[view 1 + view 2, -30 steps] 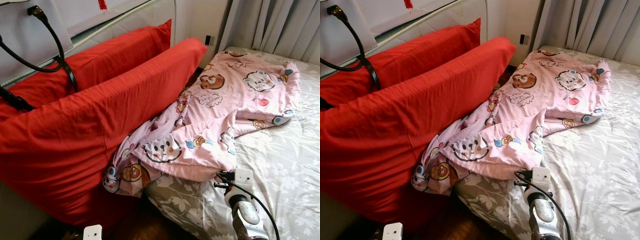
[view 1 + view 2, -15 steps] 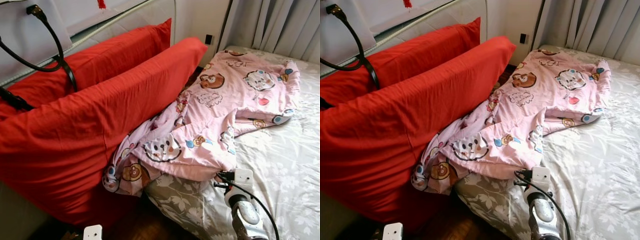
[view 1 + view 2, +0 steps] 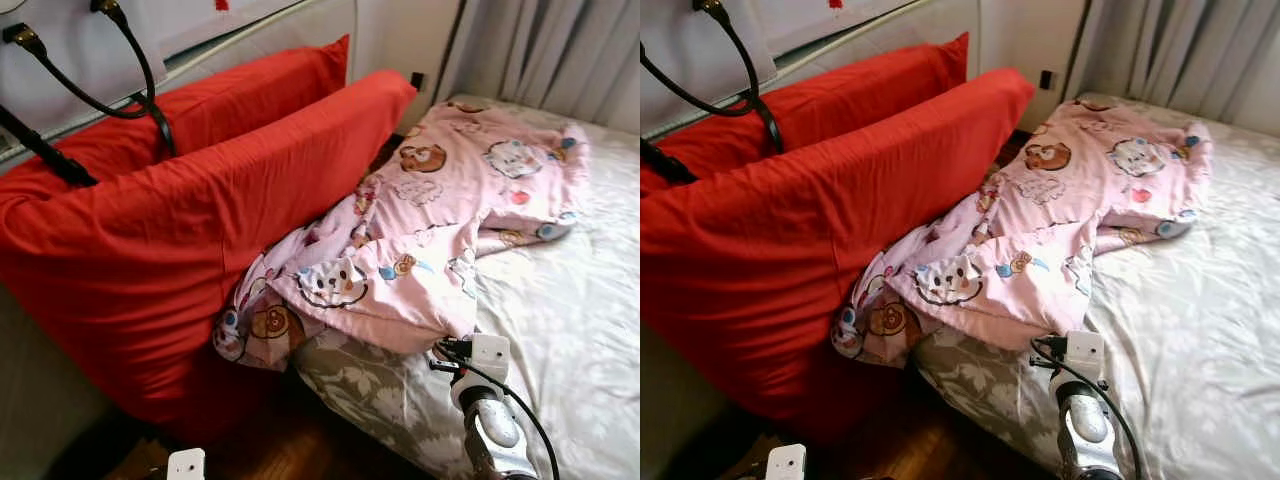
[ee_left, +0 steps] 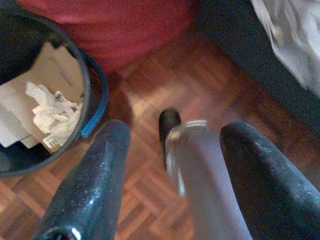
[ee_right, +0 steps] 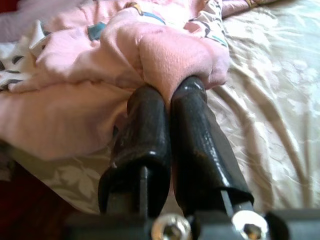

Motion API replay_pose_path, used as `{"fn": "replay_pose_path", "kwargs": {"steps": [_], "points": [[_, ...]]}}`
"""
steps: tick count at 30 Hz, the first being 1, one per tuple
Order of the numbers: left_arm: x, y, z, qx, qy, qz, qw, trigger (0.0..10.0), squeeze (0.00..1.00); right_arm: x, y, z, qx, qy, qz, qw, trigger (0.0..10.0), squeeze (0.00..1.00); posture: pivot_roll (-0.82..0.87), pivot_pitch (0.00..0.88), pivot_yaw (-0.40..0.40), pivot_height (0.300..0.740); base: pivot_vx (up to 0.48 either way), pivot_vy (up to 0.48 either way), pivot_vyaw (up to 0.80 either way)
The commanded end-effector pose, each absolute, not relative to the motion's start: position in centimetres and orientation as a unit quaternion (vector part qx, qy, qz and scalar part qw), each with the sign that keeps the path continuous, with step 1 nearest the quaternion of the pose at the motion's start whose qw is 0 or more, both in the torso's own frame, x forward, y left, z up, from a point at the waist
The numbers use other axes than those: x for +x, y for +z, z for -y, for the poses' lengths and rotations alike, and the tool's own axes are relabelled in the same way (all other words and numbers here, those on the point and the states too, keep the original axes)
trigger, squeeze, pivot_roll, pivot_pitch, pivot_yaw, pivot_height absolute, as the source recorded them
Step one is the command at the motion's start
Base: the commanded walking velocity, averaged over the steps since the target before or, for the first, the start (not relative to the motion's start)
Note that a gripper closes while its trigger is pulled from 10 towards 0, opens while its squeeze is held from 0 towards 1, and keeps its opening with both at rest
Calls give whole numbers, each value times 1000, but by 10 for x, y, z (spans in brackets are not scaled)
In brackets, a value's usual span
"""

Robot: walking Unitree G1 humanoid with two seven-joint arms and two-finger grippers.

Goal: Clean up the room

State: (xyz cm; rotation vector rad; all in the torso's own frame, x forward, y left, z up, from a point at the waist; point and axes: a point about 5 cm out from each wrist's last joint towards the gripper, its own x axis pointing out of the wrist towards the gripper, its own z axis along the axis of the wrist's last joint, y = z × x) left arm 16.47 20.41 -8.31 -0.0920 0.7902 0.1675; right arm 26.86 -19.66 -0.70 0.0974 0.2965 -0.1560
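Left eye view: the pink blanket [image 3: 440, 240] is lying rumpled on the bed [image 3: 560, 340], trailing against the red pillow [image 3: 180, 250].

Right wrist view: the right gripper [image 5: 172, 87] is pinching the blanket's edge, fingers together; thin hold, likely slipping.

Left wrist view: the left gripper [image 4: 172, 145] is hanging idle, fingers apart, near the trash bin [image 4: 92, 95].

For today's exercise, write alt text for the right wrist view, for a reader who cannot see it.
The right pincer, its two glossy black fingers pressed together, pinches a fold of the soft pink cartoon-print quilt. The quilt lies rumpled on a pale grey floral bed sheet.
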Motion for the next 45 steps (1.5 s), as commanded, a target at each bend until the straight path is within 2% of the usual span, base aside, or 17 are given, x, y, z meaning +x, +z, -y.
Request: {"fn": "replay_pose_path", "kwargs": {"steps": [1, 31, 45], "points": [[149, -91, -201, -46, 83, -412, 906, 10000, 0, 277, 4, 202, 44, -92, -120, 988, 10000, 0, -33, 120, 17, 740, -270, 0, 0], [146, -92, -203, -40, 79, -414, 906, 10000, 0, 289, 31, 222, 30, -148, -39, 988, 10000, 0, -33, 123, 21, 740, -271, 0, 0], [144, -92, -202, -35, 79, -415, 906, 10000, 0, 292, 40, 226, 9, -152, -16, 988, 10000, 0, -31, 128, 14, 740, 0, 0, 0]]}}
